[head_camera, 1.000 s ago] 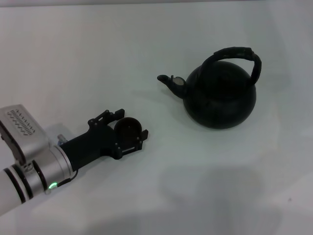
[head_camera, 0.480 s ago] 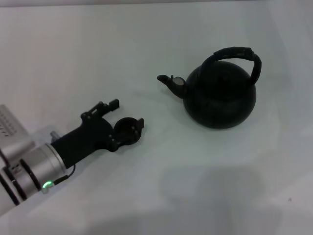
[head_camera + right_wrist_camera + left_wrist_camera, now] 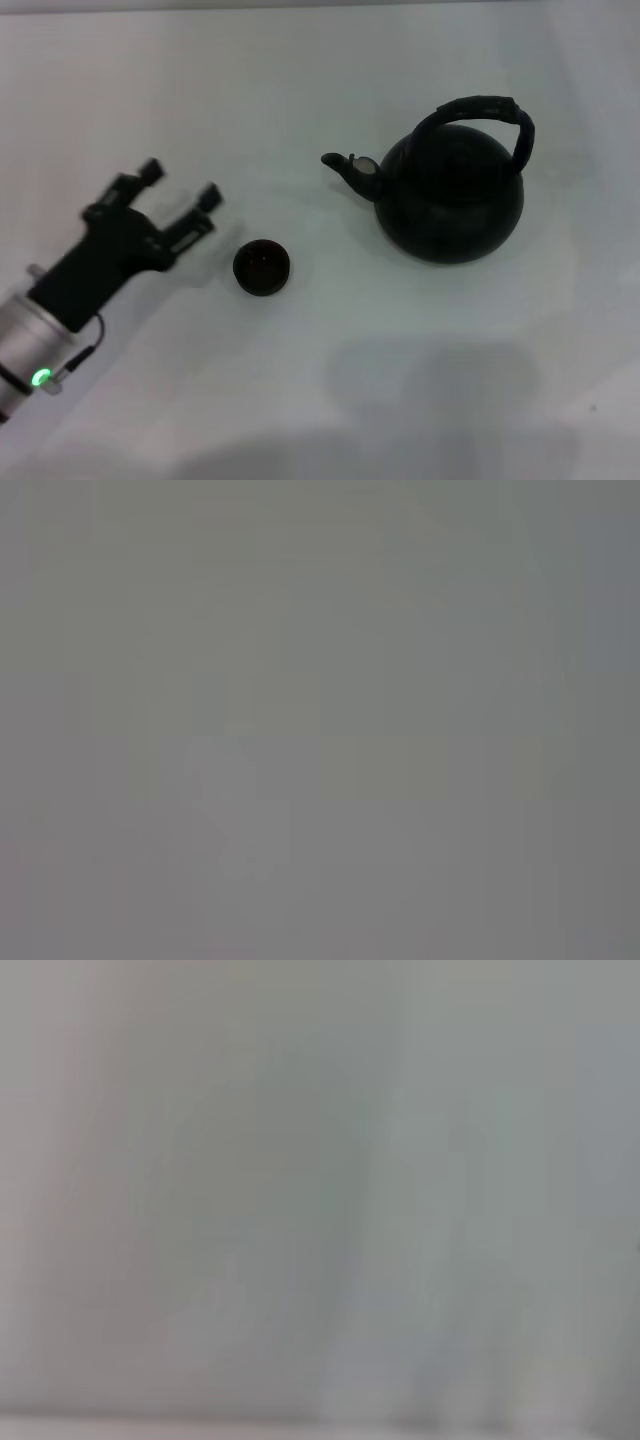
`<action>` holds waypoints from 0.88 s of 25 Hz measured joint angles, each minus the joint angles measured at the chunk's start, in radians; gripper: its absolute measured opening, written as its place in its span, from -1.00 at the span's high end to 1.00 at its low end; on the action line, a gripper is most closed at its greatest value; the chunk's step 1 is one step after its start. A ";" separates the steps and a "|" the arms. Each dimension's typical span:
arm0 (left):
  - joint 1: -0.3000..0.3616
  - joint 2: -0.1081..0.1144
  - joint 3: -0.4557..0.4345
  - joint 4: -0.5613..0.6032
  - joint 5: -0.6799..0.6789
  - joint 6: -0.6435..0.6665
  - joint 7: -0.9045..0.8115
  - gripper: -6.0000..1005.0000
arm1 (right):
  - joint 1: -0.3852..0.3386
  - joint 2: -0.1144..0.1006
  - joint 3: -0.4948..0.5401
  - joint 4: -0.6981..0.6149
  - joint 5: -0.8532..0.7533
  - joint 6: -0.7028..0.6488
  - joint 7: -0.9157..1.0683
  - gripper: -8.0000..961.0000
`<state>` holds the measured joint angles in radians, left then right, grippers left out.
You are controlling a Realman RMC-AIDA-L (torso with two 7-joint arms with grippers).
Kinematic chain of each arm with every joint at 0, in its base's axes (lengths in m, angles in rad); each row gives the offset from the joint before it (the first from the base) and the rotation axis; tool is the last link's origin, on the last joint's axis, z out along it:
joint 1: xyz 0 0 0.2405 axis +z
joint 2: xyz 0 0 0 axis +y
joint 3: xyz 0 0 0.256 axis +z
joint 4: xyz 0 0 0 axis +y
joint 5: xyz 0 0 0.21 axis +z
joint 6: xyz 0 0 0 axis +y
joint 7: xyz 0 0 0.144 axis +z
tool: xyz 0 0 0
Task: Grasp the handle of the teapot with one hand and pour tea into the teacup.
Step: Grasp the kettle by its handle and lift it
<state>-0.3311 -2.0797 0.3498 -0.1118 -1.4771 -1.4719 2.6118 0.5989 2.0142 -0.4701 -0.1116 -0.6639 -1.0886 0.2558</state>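
A small round dark brown-black handleless teacup [image 3: 262,268] stands upright and alone on a plain white counter [image 3: 330,400], its glossy inside facing up. The robot's left end effector [image 3: 180,196], black fingers on a white-and-grey arm with a green light near the wrist, hangs just to the cup's left and a little farther back, clear of it. Its two fingers [image 3: 151,173] are spread apart with a plain gap between them and nothing in their grasp.

Well to the right of the cup, farther back on the counter, sits a large bulbous matte-black teapot [image 3: 450,205] of cast-iron look. Its short curved spout [image 3: 345,167] points left, toward the cup's side of the counter, though the two stand apart with bare white surface between them. A thick black arched handle [image 3: 478,108] with a wrapped look spans the top of the pot, upright and untouched.

The right arm and its end effector are out of sight in the head view. The left wrist view shows only a blurred pale surface, and the right wrist view only a flat grey field; nothing can be made out in either.
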 joint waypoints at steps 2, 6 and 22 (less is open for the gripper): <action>0.020 -0.002 0.000 -0.004 -0.058 -0.037 0.000 -0.78 | -0.005 0.000 0.006 0.002 0.033 -0.005 0.062 -0.82; 0.061 -0.003 0.000 -0.007 -0.201 -0.098 -0.001 -0.78 | -0.022 -0.001 0.008 0.003 0.054 0.003 0.148 -0.82; 0.131 0.002 0.000 -0.001 -0.718 0.079 -0.075 -0.78 | -0.290 -0.054 -0.696 -0.555 -0.135 0.354 0.800 -0.81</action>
<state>-0.1996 -2.0781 0.3497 -0.1131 -2.1952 -1.3929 2.5365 0.3087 1.9602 -1.1660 -0.6668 -0.7986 -0.7344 1.0557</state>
